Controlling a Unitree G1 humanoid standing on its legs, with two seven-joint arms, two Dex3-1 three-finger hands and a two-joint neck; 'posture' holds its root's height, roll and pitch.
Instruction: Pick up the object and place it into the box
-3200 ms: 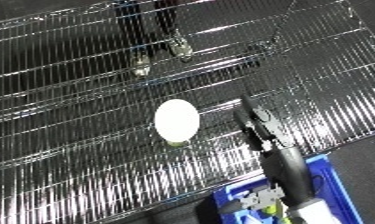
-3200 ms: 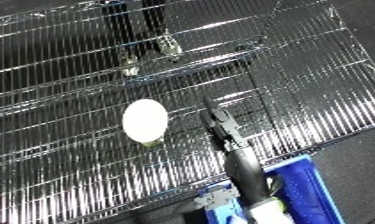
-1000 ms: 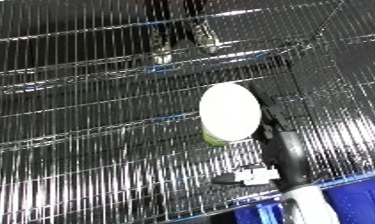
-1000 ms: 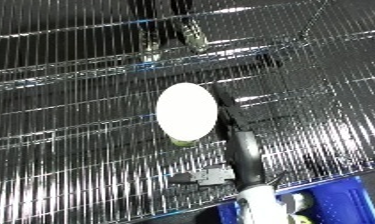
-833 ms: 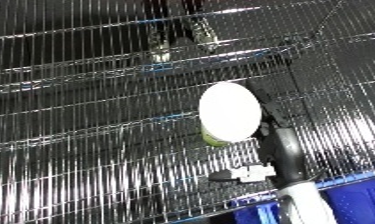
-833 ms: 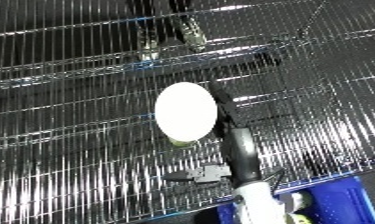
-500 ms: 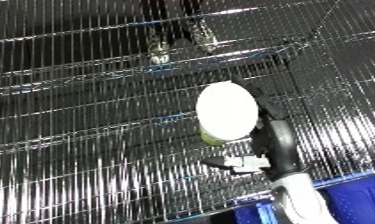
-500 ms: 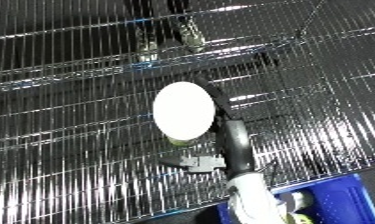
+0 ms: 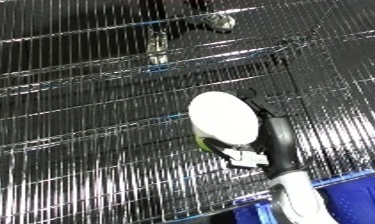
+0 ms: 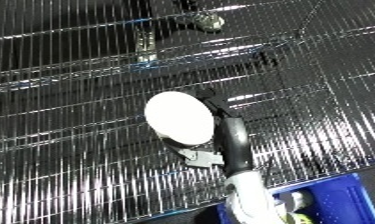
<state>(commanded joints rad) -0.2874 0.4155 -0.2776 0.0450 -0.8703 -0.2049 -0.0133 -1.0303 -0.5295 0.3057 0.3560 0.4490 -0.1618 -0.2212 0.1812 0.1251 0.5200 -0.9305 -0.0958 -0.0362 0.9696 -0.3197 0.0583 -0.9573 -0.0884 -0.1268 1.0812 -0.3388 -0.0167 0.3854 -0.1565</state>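
The object (image 10: 177, 117) is a round container with a white lid and a greenish body, upright over the wire shelf (image 9: 77, 150). My right hand (image 9: 274, 137) is against its right side. The black fingers curl behind the lid's upper right edge and the thumb reaches under its lower edge, so the hand is shut on the container. The white forearm (image 10: 250, 195) comes up from the lower edge. The blue bin (image 10: 343, 195) shows at the bottom right corner, just right of the forearm. My left hand is in neither view.
The shelf is shiny wire grid, with more wire levels showing through it. A person's two shoes (image 9: 157, 47) (image 9: 221, 21) show through the wires at the top. A small yellow and white item (image 10: 294, 210) lies in the bin.
My right hand has slid up along the container's right side, and its fingers and thumb have curled round the lid's edge. The camera has shifted a little.
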